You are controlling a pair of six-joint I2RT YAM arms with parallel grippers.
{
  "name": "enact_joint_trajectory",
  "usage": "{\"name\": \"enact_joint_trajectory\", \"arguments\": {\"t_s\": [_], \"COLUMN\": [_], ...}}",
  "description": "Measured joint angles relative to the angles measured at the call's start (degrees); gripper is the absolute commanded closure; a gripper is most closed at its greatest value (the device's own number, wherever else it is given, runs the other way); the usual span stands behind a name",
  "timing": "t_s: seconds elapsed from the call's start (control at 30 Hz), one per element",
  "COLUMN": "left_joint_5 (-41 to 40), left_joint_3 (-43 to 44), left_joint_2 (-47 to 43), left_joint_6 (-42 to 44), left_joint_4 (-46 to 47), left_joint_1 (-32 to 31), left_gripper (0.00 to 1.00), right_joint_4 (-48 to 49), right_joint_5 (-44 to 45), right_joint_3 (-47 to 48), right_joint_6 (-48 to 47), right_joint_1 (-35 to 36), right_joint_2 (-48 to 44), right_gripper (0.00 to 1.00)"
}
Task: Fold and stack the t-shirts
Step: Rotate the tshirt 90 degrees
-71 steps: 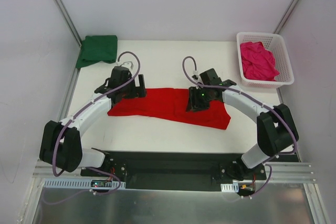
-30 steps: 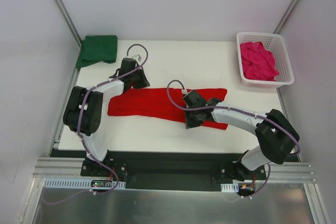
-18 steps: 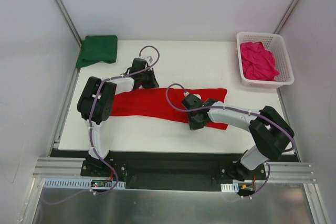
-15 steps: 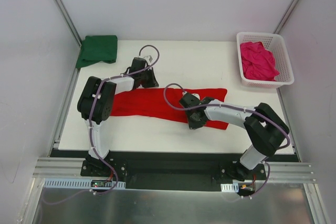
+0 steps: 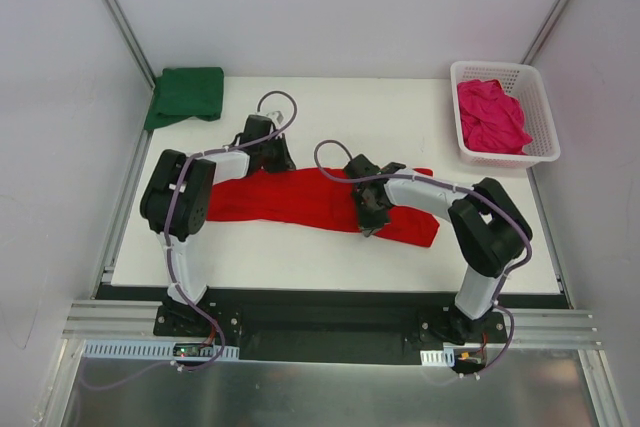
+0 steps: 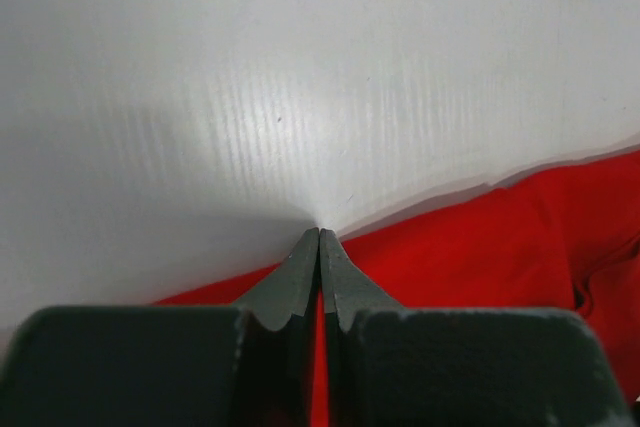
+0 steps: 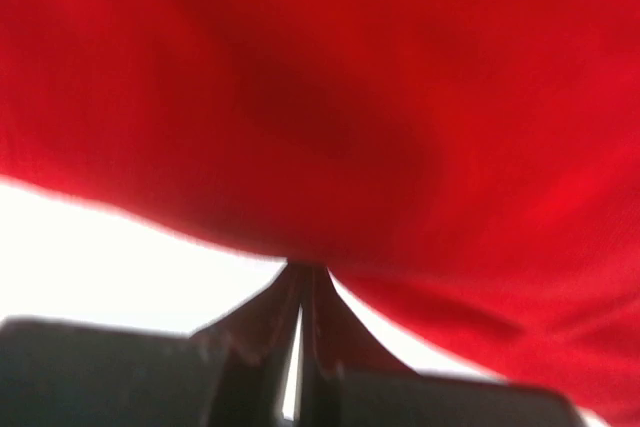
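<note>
— While the red shirt [image 5: 300, 197] is lying stretched in a long band across the middle of the table [image 5: 400, 117], what are the grippers doing?

— The left gripper [image 6: 320, 235] is pinching the shirt's far edge. Its jaws are pressing together, with a sliver of red cloth showing between them.

— And the other one?

— The right gripper [image 7: 300, 269] is clamping the near edge, with its jaws meeting at the tips. The cloth is bunching toward them, though that view is coming out blurred.

— Where are the other shirts sitting?

— The green shirt [image 5: 186, 94] is lying folded at the far left corner, well apart from the red one. The pink shirt [image 5: 490, 115] is lying crumpled inside the white basket [image 5: 497, 66] at the far right corner.
</note>
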Motion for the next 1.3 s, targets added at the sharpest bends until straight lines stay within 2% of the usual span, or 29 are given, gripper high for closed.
{"name": "enact_joint_trajectory", "arguments": {"t_s": [0.33,0.7,0.93,1.3], "left_joint_5": [-2.0,-1.9,-1.9,-1.9], "left_joint_3": [-7.9,-17.6,-21.3,-20.8], "left_joint_2": [-6.4,-15.0,-19.3,-19.9], "left_joint_6": [-0.5,-3.1,-4.3,-8.3], "left_joint_4": [-0.4,-2.3,-5.6,-9.3], "left_joint_1": [0.3,-0.6,-6.3,-17.6], "left_gripper": [1.0,1.0,1.0,1.0], "right_joint_4": [1.6,-4.4,-7.8,-7.8], "right_joint_5": [-4.7,-5.2,-7.9,-11.8], "right_joint_3": [3.5,16.0,22.4,27.1], "right_joint_6": [-2.7,-7.1,-9.0,-11.7], "right_joint_1": [-7.0,-9.7,-11.8,-14.3], "right_joint_2": [2.8,11.5,15.9,18.9], "right_gripper": [0.99,0.99,0.99,0.98]}}
